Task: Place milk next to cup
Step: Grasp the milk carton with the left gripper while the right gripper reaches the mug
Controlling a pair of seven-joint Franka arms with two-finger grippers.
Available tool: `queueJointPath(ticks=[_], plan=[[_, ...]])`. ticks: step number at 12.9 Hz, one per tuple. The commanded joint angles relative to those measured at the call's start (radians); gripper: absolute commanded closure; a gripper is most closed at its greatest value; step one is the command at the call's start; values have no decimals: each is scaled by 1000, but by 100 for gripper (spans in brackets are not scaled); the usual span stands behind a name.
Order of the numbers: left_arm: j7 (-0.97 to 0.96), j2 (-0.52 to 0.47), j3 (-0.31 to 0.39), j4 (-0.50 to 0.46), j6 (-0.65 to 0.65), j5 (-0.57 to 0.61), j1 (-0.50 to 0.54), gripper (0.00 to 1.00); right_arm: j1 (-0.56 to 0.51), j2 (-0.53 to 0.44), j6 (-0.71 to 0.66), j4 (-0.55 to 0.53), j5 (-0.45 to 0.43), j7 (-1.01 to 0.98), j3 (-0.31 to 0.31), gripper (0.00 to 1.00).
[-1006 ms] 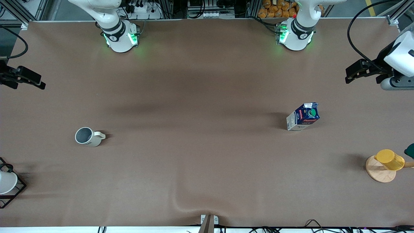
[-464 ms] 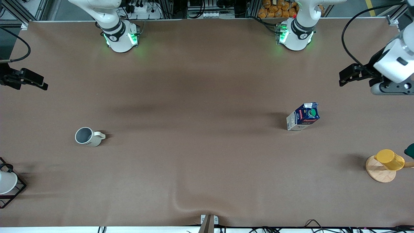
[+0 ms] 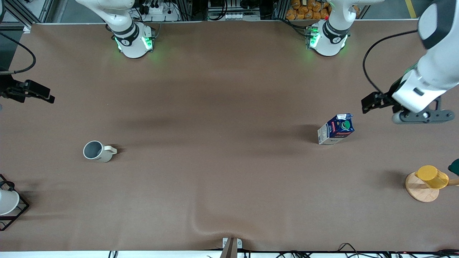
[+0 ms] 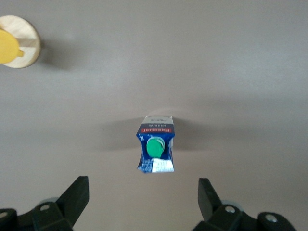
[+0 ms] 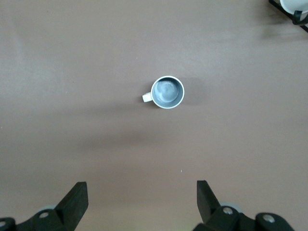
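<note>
Milk [image 3: 336, 129] stood upright on the table [image 3: 222, 107], toward the left arm's end, roughly midway between the base edge and the camera edge. Green cap and red label were readable in the left wrist view [image 4: 155, 150]; the brand text was too small to make out.

Cup [image 3: 95, 151] sat upright toward the right arm's end, well apart from the milk, grey interior showing [image 5: 167, 92]. Its handle pointed toward the milk's end.

Left gripper [image 3: 371, 103] hung in the air over the table just past the milk, toward the left arm's end edge. Jaws spread wide, nothing between them; only the fingertips showed in its wrist view, bases cut off by the frame.

Right gripper [image 3: 37, 94] hovered at the right arm's end edge, over the table margin, with most of its arm out of frame. Jaws spread wide and empty per its wrist view, fingers [image 5: 72, 202] again cropped.

Yellow cup [image 3: 432, 176] on a wooden disc [image 3: 419, 191] sat near the camera-side corner at the left arm's end, with a dark green object [image 3: 454, 167] beside it, mostly cut off. White cup [image 3: 6, 201] in a black wire rack [image 3: 16, 211] stood at the other camera-side corner, half out of frame.
</note>
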Motion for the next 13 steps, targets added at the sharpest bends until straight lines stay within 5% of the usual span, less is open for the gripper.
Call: queueJointPath(ticks=[1, 13], plan=[[-16, -2, -7, -146, 157, -7, 1, 0, -9, 61, 59, -2, 2, -8, 12, 0], [-18, 128, -10, -272, 308, -5, 2, 0, 41, 386, 336, -38, -48, 67, 9, 0]])
